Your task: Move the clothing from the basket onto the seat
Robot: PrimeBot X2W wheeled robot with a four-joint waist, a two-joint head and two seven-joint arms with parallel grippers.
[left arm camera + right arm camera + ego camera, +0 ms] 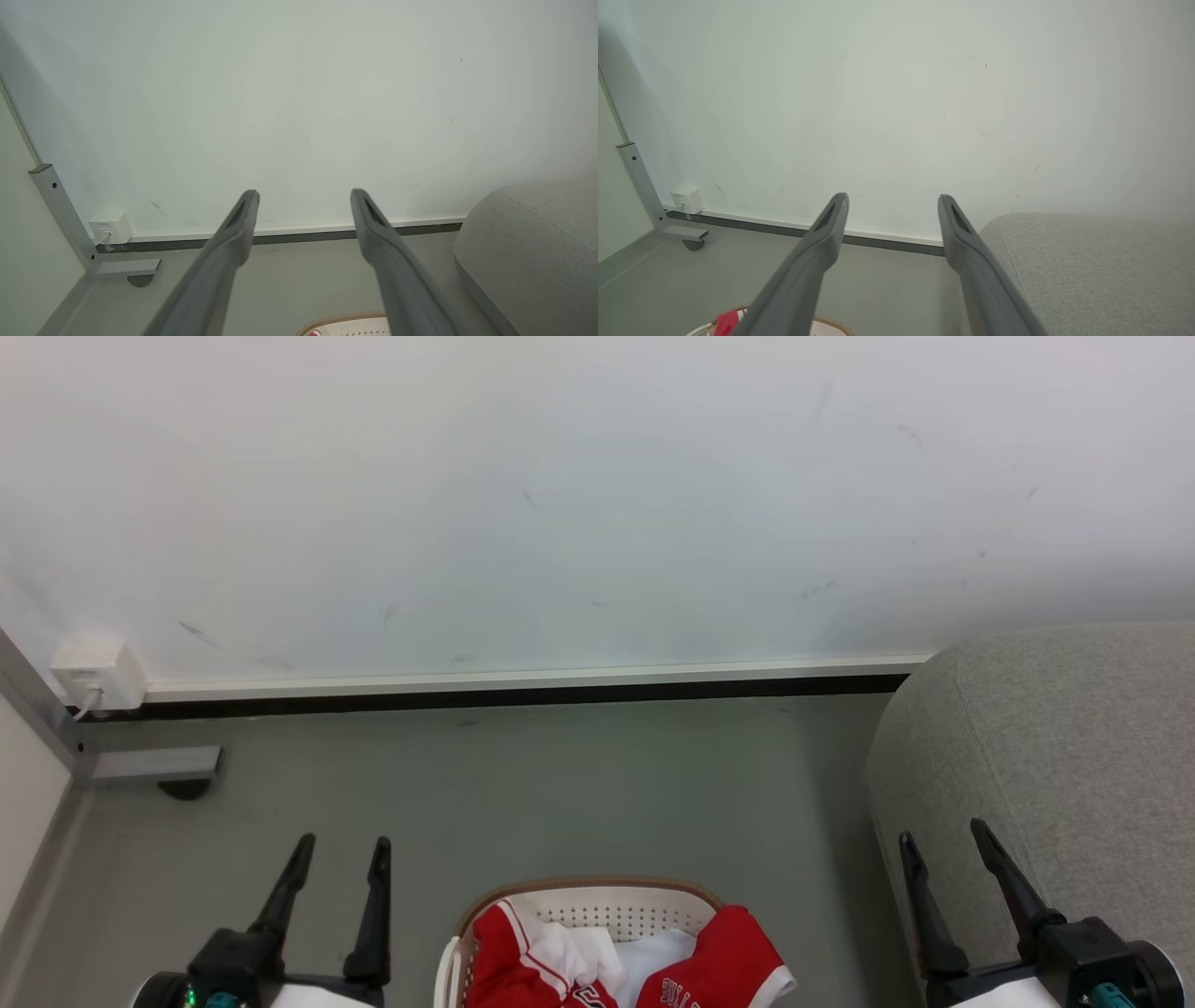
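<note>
Held left end effector (344, 842) and right end effector (940, 831) fully spread, gripping nothing, flanking the laundry basket (597, 907). Found red Bulls clothing (724, 947) and white garment (653, 957) heaped inside it, on grey floor (560, 784). Noted grey sofa (1055, 756) rightward, white wall (560, 504) beyond.

— How was the scene lit?
— The wall (597, 504) was washed in soft, even, bright light. A faint shadow was laid on the floor (822, 784) beside the seat (1055, 756).
— And sharpness?
— The head view was rendered crisp. In the left wrist view the fingers (224, 252) of the left pincer (304, 193) were softened, straight lines were bowed toward the edges, and the upper left corner was darkened.
</note>
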